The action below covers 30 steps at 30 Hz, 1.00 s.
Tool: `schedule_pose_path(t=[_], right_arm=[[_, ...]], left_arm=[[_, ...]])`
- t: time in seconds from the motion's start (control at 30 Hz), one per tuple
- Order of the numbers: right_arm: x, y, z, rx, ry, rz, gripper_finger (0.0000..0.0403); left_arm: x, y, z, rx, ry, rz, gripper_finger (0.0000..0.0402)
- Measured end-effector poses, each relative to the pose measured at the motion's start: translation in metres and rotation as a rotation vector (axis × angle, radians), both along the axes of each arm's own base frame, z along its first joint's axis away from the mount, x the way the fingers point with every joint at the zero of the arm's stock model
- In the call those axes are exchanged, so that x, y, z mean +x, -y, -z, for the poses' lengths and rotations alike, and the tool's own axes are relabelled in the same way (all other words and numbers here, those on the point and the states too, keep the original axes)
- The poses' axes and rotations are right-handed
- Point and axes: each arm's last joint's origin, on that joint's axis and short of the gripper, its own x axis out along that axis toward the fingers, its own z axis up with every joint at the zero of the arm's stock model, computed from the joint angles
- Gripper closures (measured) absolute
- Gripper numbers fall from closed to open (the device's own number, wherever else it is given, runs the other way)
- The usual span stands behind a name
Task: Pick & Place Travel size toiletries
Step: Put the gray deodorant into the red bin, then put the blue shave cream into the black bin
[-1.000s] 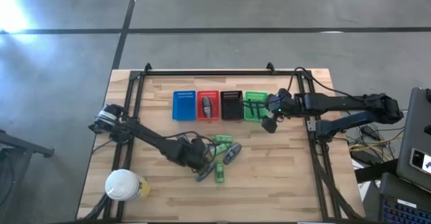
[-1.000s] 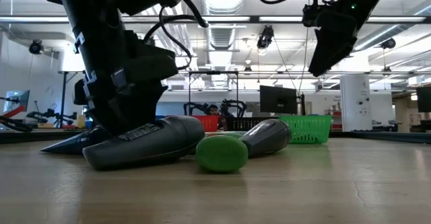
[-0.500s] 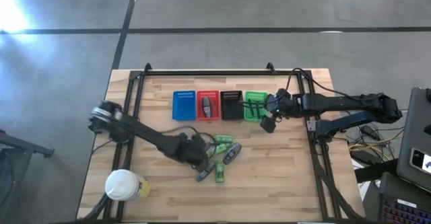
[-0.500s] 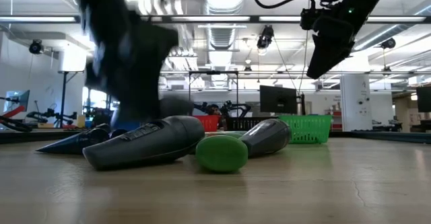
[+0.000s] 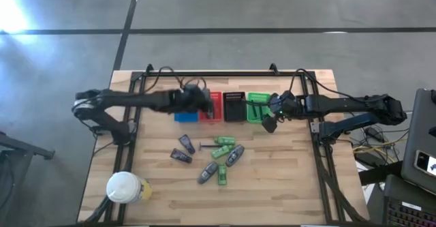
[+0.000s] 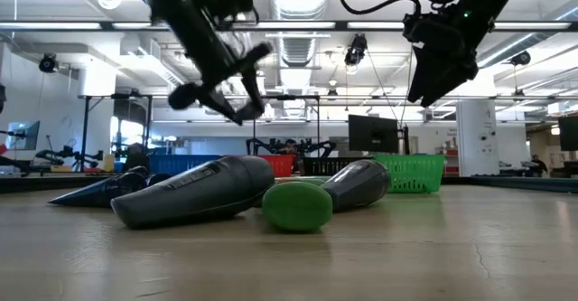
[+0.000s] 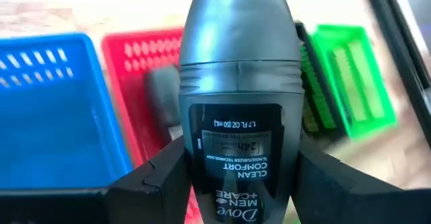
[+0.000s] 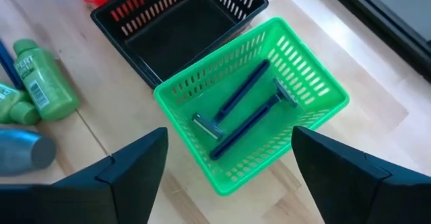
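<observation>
My left gripper [image 5: 195, 99] hangs in the air over the blue basket [image 5: 184, 114] and red basket [image 5: 214, 109], shut on a grey roll-on tube [image 7: 239, 83]. Another grey tube [image 7: 161, 93] lies in the red basket. My right gripper [image 8: 229, 177] is open above the green basket [image 8: 252, 109], where two dark razors [image 8: 246, 109] lie flat. Green tubes [image 5: 225, 142], grey tubes [image 5: 235, 155], two dark tubes [image 5: 182, 149] and a thin stick [image 5: 204, 145] lie on their sides mid-table. My left gripper pinches the grey tube by its labelled body [image 7: 239, 163], one finger [image 7: 158, 180] on each side. The rounded cap end [image 7: 232, 15] points away from the gripper. The tube is lifted clear above the baskets.
A black basket [image 5: 234, 106] sits between the red and green ones in the far row. A white-lidded cup [image 5: 124, 186] stands at the near left corner. Black frame rails [image 5: 133, 118] run along the table's left, right and far sides. Bare wood lies near right.
My left gripper has risen from the pile in mid-table with the grey tube and swung toward the far edge, over the blue and red baskets. Two dark tubes and a thin stick that the arm covered now show. My right gripper has hardly moved.
</observation>
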Motion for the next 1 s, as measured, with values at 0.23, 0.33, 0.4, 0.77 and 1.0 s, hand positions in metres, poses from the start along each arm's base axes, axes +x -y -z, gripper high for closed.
schedule_pose_path(t=[0.23,0.33,0.4,0.77,1.0], right_arm=[[0.000,0.000,0.000,0.021,0.015,0.034,0.0067],[0.000,-0.002,0.000,0.038,0.010,-0.003,0.0056],[0.001,-0.003,0.001,0.056,0.002,-0.044,0.0050],[0.006,-0.010,0.007,0.078,-0.031,-0.091,0.0051],[0.006,-0.013,0.008,0.064,-0.046,-0.135,0.0062]], left_arm=[[0.012,-0.019,0.028,-0.072,-0.043,0.050,0.0184],[0.018,-0.021,0.031,-0.057,-0.014,0.047,0.0171],[0.019,-0.022,0.032,-0.051,-0.016,0.042,0.0160],[0.011,-0.003,0.017,-0.033,-0.064,0.359,0.0133],[-0.021,0.090,0.000,0.164,-0.309,1.103,0.0136]])
